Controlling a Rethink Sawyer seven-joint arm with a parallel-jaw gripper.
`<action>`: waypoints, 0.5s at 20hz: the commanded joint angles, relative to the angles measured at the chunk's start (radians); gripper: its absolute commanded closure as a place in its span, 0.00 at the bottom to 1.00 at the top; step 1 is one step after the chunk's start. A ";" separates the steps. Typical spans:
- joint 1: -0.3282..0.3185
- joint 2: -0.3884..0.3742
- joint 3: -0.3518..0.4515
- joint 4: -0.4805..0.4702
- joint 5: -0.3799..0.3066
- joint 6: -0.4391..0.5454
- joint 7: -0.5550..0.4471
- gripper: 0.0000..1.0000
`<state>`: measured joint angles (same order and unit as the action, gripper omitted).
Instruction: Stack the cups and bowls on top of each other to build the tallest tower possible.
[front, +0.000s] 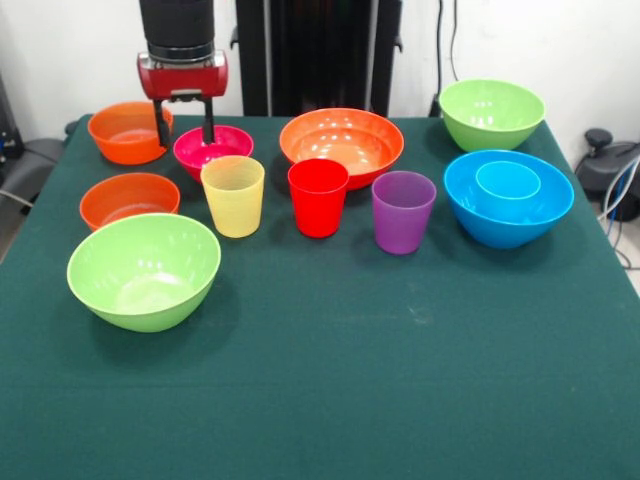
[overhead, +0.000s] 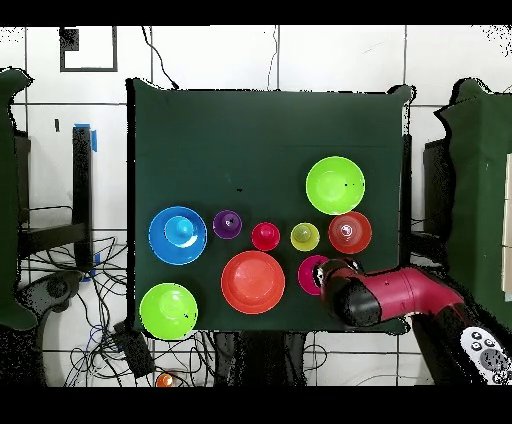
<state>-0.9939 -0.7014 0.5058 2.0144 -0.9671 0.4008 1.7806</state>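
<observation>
My claw (front: 184, 128) hangs over the back of the green-clothed worktop (front: 330, 380), fingers spread apart, empty. The tips straddle the left rim of the small glossy magenta plastic bowl (front: 214, 150): one finger sits outside the rim, toward the small orange plastic bowl (front: 128, 131) at the back corner, the other over the magenta bowl's hollow. Can't tell whether either tip touches the rim.

Nothing stacked except one item: the light blue plastic tumbler (front: 508, 180) sits upright inside the large blue plastic bowl (front: 508, 205).

Middle row, upright, apart from each other: yellow translucent plastic tumbler (front: 233, 195), red plastic tumbler (front: 318, 197), purple plastic tumbler (front: 403, 211). The yellow one stands just in front of the magenta bowl. The wide orange plastic bowl (front: 342, 142) is behind the red tumbler, between the magenta bowl and the far lime green bowl (front: 491, 112), which sits at the back corner behind the blue bowl.

Second small orange bowl (front: 129, 199) is beside the yellow tumbler, in front of the first orange one. The other large lime green plastic bowl (front: 144, 269) is nearest the front, just in front of that orange bowl, rims close.

All bowls are mouth up. From overhead, my red arm (overhead: 400, 295) covers part of the magenta bowl and hides the corner orange bowl.
</observation>
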 joint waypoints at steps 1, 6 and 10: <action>-0.001 0.118 0.036 -0.044 -0.062 0.063 -0.187 0.00; -0.001 0.147 0.024 -0.059 -0.088 0.053 -0.188 0.00; 0.005 0.145 0.020 -0.063 -0.094 0.068 -0.193 0.00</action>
<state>-1.0051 -0.6140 0.5058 2.0138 -0.9843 0.4006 1.7806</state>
